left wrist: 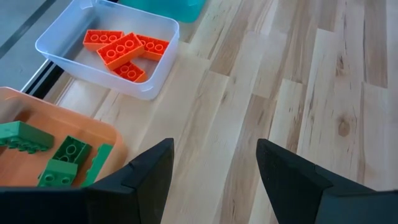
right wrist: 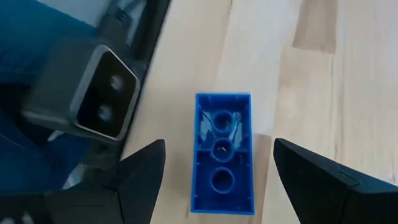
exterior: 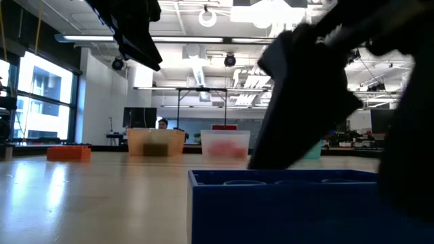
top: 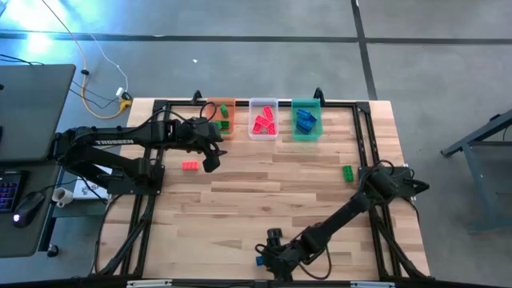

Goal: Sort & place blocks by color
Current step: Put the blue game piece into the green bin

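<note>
A blue brick [right wrist: 222, 155] lies hollow side up at the table's near edge [top: 260, 260], close before the low camera [exterior: 285, 203]. My right gripper [right wrist: 219, 149] hovers above it, open, one finger on either side, with a gap on both. My left gripper [left wrist: 214, 155] is open and empty, above the table beside the orange tub [top: 222, 118]. Loose on the table are a red brick [top: 190, 166] and a green brick [top: 348, 172]. Green bricks [left wrist: 62, 158] lie in the orange tub, red ones [left wrist: 121, 50] in the clear tub [top: 263, 118], blue ones [top: 305, 120] in the green tub [top: 306, 128].
The three tubs stand in a row along the far edge. A small dark camera housing [right wrist: 93, 93] sits at the near edge, right beside the blue brick. A black frame rail [top: 240, 102] borders the table. Bare wood lies across the middle.
</note>
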`<state>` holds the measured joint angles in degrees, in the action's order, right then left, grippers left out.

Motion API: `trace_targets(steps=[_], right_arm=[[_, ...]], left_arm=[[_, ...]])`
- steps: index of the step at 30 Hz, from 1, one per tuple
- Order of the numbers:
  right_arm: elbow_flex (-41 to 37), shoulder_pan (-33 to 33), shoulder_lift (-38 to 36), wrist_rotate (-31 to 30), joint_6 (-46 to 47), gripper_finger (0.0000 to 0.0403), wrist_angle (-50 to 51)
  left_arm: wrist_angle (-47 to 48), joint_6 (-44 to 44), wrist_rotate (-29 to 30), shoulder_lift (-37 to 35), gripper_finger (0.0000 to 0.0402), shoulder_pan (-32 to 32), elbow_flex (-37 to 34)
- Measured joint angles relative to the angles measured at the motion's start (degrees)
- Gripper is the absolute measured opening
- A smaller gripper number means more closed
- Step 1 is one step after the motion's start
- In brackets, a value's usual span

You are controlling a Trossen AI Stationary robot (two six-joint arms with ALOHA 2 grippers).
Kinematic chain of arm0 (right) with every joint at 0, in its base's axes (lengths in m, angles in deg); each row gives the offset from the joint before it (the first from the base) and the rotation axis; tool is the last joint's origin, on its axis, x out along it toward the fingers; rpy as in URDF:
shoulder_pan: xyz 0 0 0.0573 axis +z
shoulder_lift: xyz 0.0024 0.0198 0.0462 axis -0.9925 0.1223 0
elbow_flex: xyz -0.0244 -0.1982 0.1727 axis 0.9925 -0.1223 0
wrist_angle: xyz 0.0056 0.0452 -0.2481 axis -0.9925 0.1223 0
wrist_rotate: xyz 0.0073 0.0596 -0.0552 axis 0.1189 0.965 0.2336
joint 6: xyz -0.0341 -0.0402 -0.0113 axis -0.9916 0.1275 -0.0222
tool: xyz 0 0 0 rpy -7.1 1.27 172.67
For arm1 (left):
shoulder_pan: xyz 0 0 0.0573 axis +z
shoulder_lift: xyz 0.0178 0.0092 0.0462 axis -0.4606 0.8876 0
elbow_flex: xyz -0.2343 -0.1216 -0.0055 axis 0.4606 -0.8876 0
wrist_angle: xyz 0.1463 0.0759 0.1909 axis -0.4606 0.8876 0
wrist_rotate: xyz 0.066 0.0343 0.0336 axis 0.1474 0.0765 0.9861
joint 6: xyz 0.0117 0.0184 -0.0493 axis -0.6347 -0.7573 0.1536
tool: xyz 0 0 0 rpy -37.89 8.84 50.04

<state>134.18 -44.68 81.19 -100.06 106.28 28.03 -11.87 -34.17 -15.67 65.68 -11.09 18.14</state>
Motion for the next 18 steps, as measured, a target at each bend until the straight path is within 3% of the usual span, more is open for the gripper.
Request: trace_targets(steps=[9, 12, 16, 18], right_arm=[[0.04, -0.56, 2.47, 1.08, 2.52, 0.0266, 0.6], [0.04, -0.81, 2.47, 1.39, 2.8, 0.0217, 0.92], [0.09, -1.33, 2.39, 2.38, 3.0, 0.0123, 1.46], [0.13, -1.45, 2.32, 2.7, 2.84, 0.0108, 1.6]], left_arm=[[-0.01, -0.01, -0.01, 0.02, 0.0218, 0.0, -0.02], [0.0, -0.02, -0.02, 0.02, 0.0218, 0.0, -0.02], [0.0, -0.02, -0.02, 0.02, 0.0218, 0.02, -0.02], [0.0, -0.02, -0.02, 0.02, 0.0218, 0.02, -0.02]])
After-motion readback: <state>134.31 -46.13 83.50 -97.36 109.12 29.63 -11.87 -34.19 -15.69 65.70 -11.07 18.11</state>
